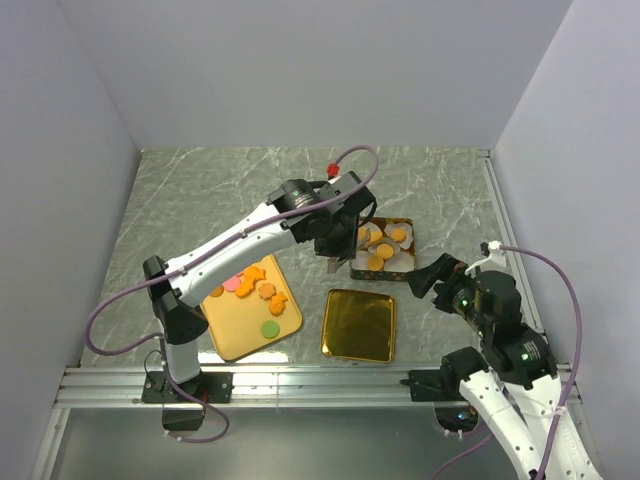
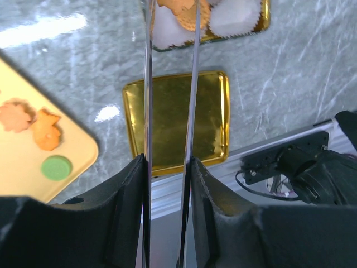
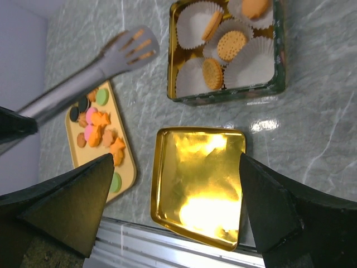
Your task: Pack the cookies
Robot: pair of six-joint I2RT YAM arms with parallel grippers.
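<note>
Left of the gold lid [image 1: 360, 325], a tan tray [image 1: 240, 338] carries most of the cookies [image 1: 250, 283]: orange, pink, dark and green pieces bunched at its far end, and one green round nearer the arms. Beyond the lid's far left corner, the left gripper [image 2: 167, 167] is clamped on a pair of metal tongs [image 3: 111, 58]. The blades stand only slightly apart, and the right wrist view shows an orange cookie between the slotted paddles. Beyond the lid, a tin [image 1: 411, 250] lined with white paper cups [image 3: 254, 64] already holds several orange and tan cookies, some leaning on edge. Right of the lid, the right gripper [image 1: 432, 275] hangs with its jaws spread wide and empty.

The likely risks: a thin biscuit could slip from the smooth paddles between tray and tin and land on the table [image 1: 200, 200], and too hard a squeeze could crack one. Low paddles might catch the tin's rim or crumple a cup.
</note>
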